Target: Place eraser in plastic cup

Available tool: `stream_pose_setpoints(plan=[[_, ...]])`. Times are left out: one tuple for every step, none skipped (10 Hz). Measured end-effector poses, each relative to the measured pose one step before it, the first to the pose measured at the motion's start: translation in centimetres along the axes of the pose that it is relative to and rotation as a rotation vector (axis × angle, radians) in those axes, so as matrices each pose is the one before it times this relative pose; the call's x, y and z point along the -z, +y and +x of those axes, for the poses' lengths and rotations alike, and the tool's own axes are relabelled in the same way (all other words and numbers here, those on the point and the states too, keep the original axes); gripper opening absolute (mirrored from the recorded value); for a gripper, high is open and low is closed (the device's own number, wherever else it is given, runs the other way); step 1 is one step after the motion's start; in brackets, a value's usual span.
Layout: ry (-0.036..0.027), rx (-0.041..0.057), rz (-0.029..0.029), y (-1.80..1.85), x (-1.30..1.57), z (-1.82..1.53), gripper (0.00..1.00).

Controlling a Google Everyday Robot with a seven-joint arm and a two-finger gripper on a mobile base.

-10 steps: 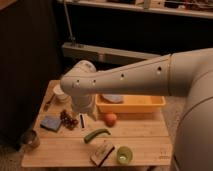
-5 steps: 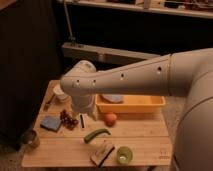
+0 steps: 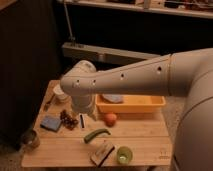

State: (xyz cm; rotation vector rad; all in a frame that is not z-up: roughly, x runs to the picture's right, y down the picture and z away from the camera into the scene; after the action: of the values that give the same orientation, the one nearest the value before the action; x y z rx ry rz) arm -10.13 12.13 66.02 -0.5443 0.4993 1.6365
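Gripper [image 3: 81, 121] apart, empty, above table [image 3: 145, 142]. I see eraser [image 3: 102, 152] apart from it, nearer cam, beside cup [image 3: 124, 155].

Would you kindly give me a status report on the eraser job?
Tool open, empty, high over the table, left side. Eraser flat on table beside plastic cup, not in it. Curved green item lies between tool and eraser.
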Motion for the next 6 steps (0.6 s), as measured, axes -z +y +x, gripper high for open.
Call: stream_pose_setpoints(plan=[[0.00000,-0.00002,0.00001,-0.001,-0.001,0.000,0.65],[0.00000,-0.00001,0.00000,0.001,-0.001,0.001,0.65],[0.00001,0.00057,0.00146,-0.034,-0.025,0.052,0.65],[-0.00211,-0.01630,0.00736,-0.140,-0.019,0.155,0.65],[0.00138,-0.04397,0.01981,-0.240,-0.139,0.430,0.65],[-0.00105,-0.01897,-0.00247,0.178,0.005,0.009,0.65]])
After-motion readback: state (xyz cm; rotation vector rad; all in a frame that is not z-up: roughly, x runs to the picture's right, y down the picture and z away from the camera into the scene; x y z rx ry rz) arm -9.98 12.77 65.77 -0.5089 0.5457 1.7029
